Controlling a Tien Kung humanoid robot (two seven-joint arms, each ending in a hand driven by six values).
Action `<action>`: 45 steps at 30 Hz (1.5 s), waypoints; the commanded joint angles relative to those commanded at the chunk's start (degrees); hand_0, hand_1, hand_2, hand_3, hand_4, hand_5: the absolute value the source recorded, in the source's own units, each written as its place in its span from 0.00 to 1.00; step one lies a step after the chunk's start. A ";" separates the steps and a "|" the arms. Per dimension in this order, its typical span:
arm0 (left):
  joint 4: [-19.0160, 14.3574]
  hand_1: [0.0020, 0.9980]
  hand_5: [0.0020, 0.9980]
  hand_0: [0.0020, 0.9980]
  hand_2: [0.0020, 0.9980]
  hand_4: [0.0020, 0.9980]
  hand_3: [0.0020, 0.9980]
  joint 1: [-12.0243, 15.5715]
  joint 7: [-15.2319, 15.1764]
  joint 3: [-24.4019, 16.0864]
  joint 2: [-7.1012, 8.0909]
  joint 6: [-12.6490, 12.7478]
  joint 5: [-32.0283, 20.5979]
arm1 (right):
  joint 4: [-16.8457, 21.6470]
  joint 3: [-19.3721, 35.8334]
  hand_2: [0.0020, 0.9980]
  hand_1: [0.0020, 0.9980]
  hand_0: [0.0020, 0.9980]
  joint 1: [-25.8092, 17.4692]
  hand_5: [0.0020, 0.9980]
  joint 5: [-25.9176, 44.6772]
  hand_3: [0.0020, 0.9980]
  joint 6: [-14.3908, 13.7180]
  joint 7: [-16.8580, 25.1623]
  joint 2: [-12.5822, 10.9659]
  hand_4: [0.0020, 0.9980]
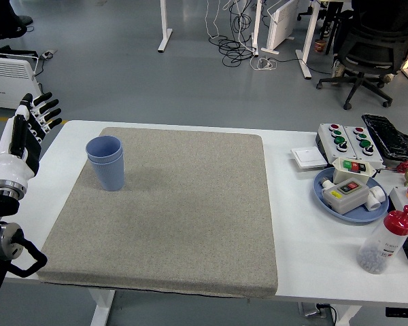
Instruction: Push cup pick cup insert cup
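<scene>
Two blue cups [106, 162] stand nested, one inside the other, upright on the grey mat [170, 210] near its far left corner. My left hand [28, 125] is raised at the left edge of the view, well left of the cups and touching nothing. Its fingers [46, 109] are spread and hold nothing. The right arm does not appear in the head view.
At the right of the white table [306, 224] sit a blue plate [324, 193] with switch boxes, a button box [347, 139], a white wall switch [309, 158] and a red-capped bottle [384, 242]. A white radiator [7, 81] stands on the floor at left.
</scene>
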 joint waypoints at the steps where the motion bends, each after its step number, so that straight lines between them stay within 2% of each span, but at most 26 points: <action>1: -0.35 0.78 1.00 0.76 0.77 0.53 0.75 1.33 -0.46 -0.01 -0.36 -0.11 0.08 | -0.01 0.15 0.65 0.65 0.71 -0.01 0.46 -0.28 0.58 0.01 -0.10 -0.02 0.07; 4: -1.33 0.79 1.00 0.76 0.77 0.51 0.73 4.67 -1.25 -0.51 -1.36 -0.42 0.00 | 0.01 0.09 0.65 0.65 0.71 0.04 0.46 -0.43 0.58 0.04 -0.11 -0.13 0.07; 7: -3.36 0.79 1.00 0.76 0.77 0.51 0.73 8.75 -2.29 -2.11 -3.50 -0.32 -0.23 | 0.01 -0.29 0.65 0.65 0.71 -0.05 0.46 0.18 0.58 0.05 0.09 -0.29 0.07; 9: -4.64 0.79 1.00 0.76 0.77 0.51 0.73 11.21 -2.69 -2.58 -4.39 -0.01 -0.92 | -0.01 -0.41 0.65 0.65 0.71 -0.04 0.46 0.33 0.58 0.05 0.18 -0.37 0.07; 13: -7.35 0.79 1.00 0.76 0.77 0.51 0.71 15.60 -3.18 -2.49 -5.04 0.57 -2.23 | -0.06 -0.06 0.65 0.65 0.71 0.10 0.46 -0.42 0.57 0.04 0.01 -0.51 0.07; 16: -8.14 0.79 1.00 0.77 0.77 0.51 0.71 17.03 -3.71 -1.53 -5.06 0.87 -2.93 | -0.07 0.32 0.65 0.64 0.71 0.14 0.46 -1.08 0.57 0.08 -0.21 -0.58 0.07; 45: -8.16 0.81 1.00 0.78 0.78 0.49 0.73 16.50 -5.45 0.53 -5.36 1.99 -3.68 | -0.08 -0.24 0.65 0.65 0.71 0.30 0.46 -0.19 0.57 -0.05 0.40 -0.76 0.07</action>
